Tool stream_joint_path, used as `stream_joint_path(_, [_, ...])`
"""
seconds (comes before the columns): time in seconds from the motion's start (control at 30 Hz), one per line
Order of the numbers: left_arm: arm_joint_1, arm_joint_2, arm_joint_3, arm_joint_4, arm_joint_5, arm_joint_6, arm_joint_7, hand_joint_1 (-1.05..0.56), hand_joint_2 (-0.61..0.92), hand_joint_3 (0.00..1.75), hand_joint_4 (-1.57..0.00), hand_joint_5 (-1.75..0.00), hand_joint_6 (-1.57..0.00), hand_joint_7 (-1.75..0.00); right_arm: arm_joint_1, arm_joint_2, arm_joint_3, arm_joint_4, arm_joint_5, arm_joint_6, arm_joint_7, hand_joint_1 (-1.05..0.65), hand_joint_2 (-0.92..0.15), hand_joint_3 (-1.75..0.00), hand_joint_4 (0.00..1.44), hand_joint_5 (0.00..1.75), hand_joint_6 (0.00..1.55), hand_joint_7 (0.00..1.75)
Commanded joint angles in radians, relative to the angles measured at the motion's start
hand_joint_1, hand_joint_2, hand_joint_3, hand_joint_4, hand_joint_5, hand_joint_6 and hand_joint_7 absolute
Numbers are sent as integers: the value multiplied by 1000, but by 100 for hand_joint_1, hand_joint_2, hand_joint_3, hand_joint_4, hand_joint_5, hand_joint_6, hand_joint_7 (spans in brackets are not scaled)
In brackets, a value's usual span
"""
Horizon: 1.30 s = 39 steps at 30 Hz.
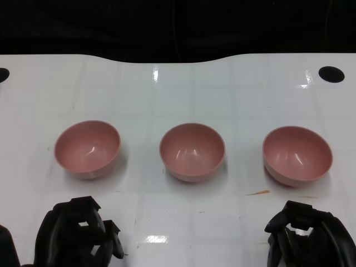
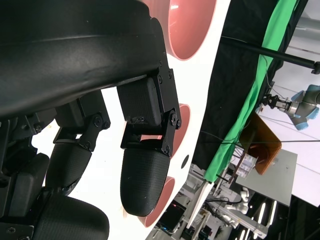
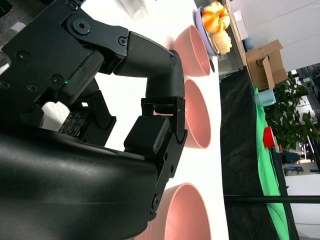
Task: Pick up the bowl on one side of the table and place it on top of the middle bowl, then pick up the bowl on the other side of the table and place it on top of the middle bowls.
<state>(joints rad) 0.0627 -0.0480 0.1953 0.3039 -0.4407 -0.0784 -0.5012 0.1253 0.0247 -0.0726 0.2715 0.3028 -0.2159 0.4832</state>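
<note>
Three pink bowls stood in a row on the table [image 1: 183, 222] — left bowl [image 1: 87, 148], middle bowl [image 1: 192, 151], right bowl [image 1: 297, 154], well apart. Left hand [image 1: 78, 233] and right hand [image 1: 308, 239] hung near them — fingers curled, holding nothing.

Table: a glossy white table top [image 1: 183, 89] with faint grid lines; its far edge curves inward near 12 o'clock.
Holes: one round dark hole [image 1: 331, 74] at 2 o'clock, another cut by the frame edge [image 1: 3, 74] at 10 o'clock.
Mark: a small orange streak [image 1: 258, 193] at 4 o'clock.
Light: bright glare patches [image 1: 156, 73] on the surface toward 12 o'clock.
Backdrop: black cloth [image 1: 178, 25] behind the table; the wrist views add a green sheet [image 2: 255, 95].
Room beyond: a cardboard box [image 3: 267, 62], a leafy plant [image 3: 290, 115], and an orange translucent panel [image 2: 260, 142].
</note>
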Motion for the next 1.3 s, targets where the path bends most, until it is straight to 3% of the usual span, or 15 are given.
stream_joint_path(0.03, [-2,11,7,-1,-2,-2,6,-96,-58,175,-157,-111,-157,-97,-1,-11,-4,-1,6,6,-2,-64,-38,-122,119,133,115,113])
stream_joint_path(0.87, [7,12,7,-18,-9,22,6,-94,-57,175,-157,-110,-157,-96,4,-12,-2,-1,-3,-11,-5,-63,-41,-118,118,133,113,114])
stream_joint_path(0.93, [7,11,6,-21,-5,23,13,-94,-58,175,-157,-111,-157,-97,1,-10,-5,4,2,-14,-3,-64,-45,-109,117,128,114,102])
stream_joint_path(1.03, [4,12,7,-11,-7,12,0,-93,-57,175,-157,-110,-157,-96,-7,-10,-8,27,-14,-65,-4,-66,-74,-56,110,119,113,71])
stream_joint_path(1.1, [3,12,7,-12,-7,12,2,-92,-57,175,-157,-110,-157,-96,-9,-11,-7,27,-22,-83,-10,-67,-84,-38,102,115,106,62])
stream_joint_path(1.17, [5,12,7,-18,-7,19,7,-92,-57,175,-157,-110,-157,-96,-10,-11,-7,24,-35,-99,-21,-67,-90,-26,96,111,101,55])
stream_joint_path(1.3, [5,12,8,-15,-12,17,-2,-91,-57,175,-157,-110,-157,-97,-14,-27,-3,38,-113,-182,-65,-68,-92,-25,80,105,86,45])
